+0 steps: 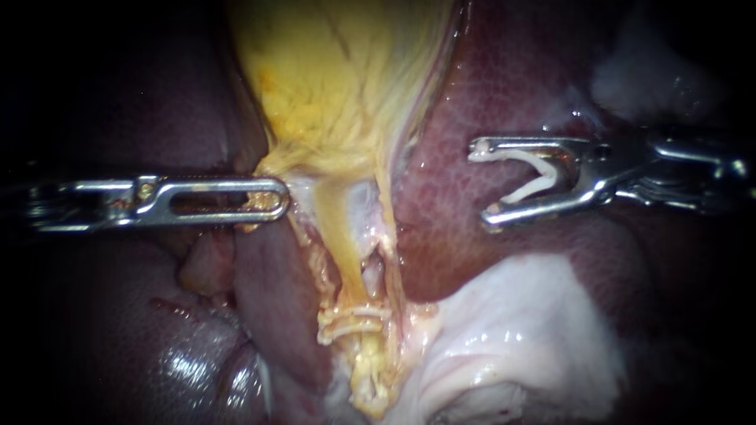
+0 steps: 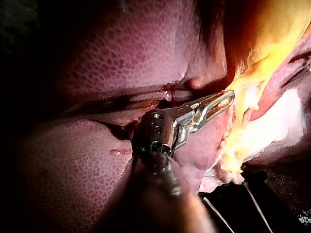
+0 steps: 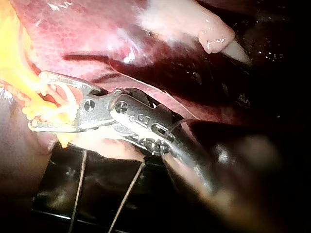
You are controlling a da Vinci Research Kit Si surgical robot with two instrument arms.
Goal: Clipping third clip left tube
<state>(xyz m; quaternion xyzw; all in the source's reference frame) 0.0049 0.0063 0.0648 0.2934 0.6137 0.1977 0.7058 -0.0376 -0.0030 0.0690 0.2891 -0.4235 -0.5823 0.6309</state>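
The yellow gallbladder [image 1: 339,86] narrows downward into a pale yellow tube [image 1: 356,260]. Two whitish clips [image 1: 353,323] lie across the tube low down. My left instrument [image 1: 272,197] comes in level from the left, its slotted jaws shut on the gallbladder's lower left edge; they grip the same yellow tissue [image 2: 243,87] in the left wrist view [image 2: 227,98]. My right instrument [image 1: 482,182] hangs over the liver [image 1: 488,94], well right of the tube. Its jaws stand wide apart with an open white clip [image 1: 535,177] seated between them. In the right wrist view [image 3: 36,101] yellow tissue lies just beyond these jaws.
Dark red liver lobes [image 1: 283,299] flank the tube on both sides. White fatty tissue [image 1: 535,338] spreads at the lower right. Below the specimen's edge, both wrist views show a black holder [image 3: 63,194] with thin wires [image 2: 218,213].
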